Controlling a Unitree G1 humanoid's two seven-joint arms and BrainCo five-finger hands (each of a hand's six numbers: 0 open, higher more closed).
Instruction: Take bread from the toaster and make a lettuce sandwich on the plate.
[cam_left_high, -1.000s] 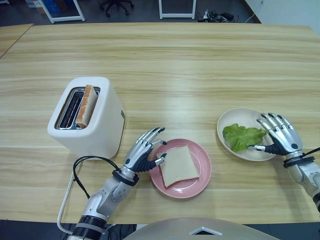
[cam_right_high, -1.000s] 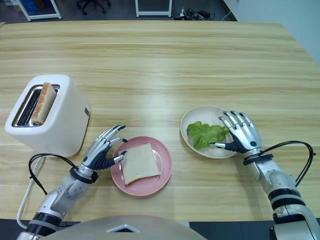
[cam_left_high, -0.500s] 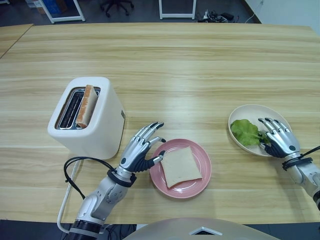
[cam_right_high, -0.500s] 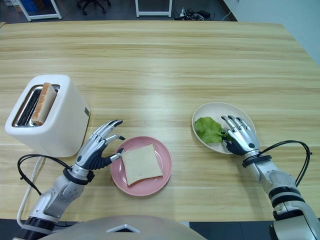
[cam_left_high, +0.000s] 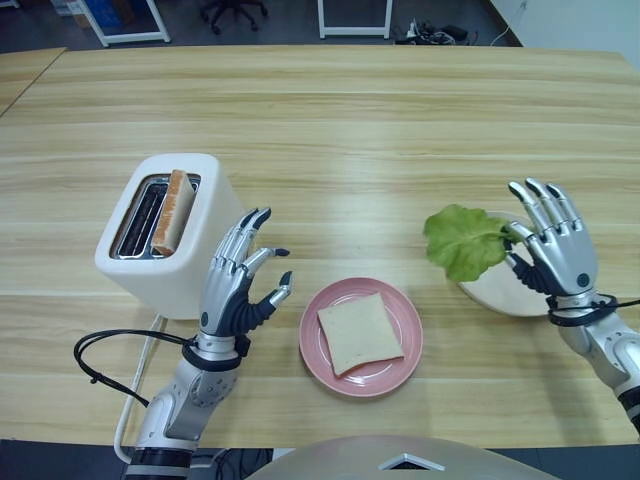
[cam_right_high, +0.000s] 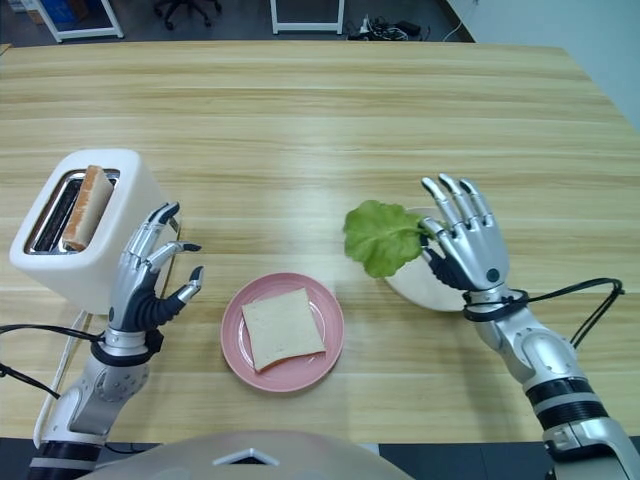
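Note:
A white toaster stands at the left with one slice of toast upright in its slot. A pink plate near the front centre carries one slice of bread. My left hand is raised between toaster and plate, fingers spread, holding nothing. My right hand is lifted above a cream bowl and pinches a green lettuce leaf by its right edge; the leaf hangs in the air to the hand's left.
A white power cord lies on the wooden table in front of the toaster, beside my left arm. Chair and desk legs stand beyond the table's far edge.
My right hand closed on the lettuce and lifted it out of the bowl, up and leftward. My left hand drew back from the plate toward the toaster and rose upright.

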